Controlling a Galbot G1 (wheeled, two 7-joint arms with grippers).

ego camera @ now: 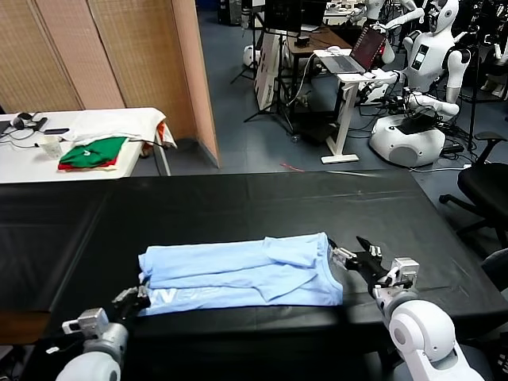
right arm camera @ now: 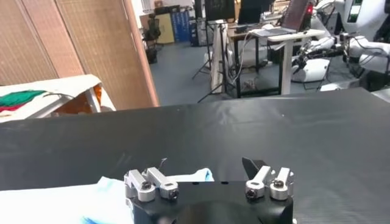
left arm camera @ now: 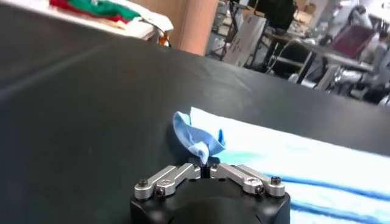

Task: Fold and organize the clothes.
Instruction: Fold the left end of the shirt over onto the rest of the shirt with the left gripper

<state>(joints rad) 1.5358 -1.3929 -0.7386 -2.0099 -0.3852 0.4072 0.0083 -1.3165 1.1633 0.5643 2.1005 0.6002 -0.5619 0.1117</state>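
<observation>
The clothes, one pale blue T-shirt [ego camera: 246,274], lie folded into a long band across the near part of the black table [ego camera: 238,198]. My left gripper [ego camera: 141,296] sits at the shirt's near left corner. In the left wrist view that gripper [left arm camera: 206,165] is shut on a small raised pinch of the blue fabric [left arm camera: 198,140], and the rest of the shirt [left arm camera: 304,167] lies flat beyond it. At the shirt's right end my right gripper [ego camera: 349,251] stands open. In the right wrist view it [right arm camera: 204,161] holds nothing, and the shirt's edge [right arm camera: 109,192] lies beside one finger [right arm camera: 159,176].
A white side table [ego camera: 32,163] at the back left carries a green-and-red pile of folded clothes [ego camera: 91,152]. Behind the black table are a wooden partition [ego camera: 119,55], desks and another robot [ego camera: 417,95]. A black chair [ego camera: 484,186] stands at the right.
</observation>
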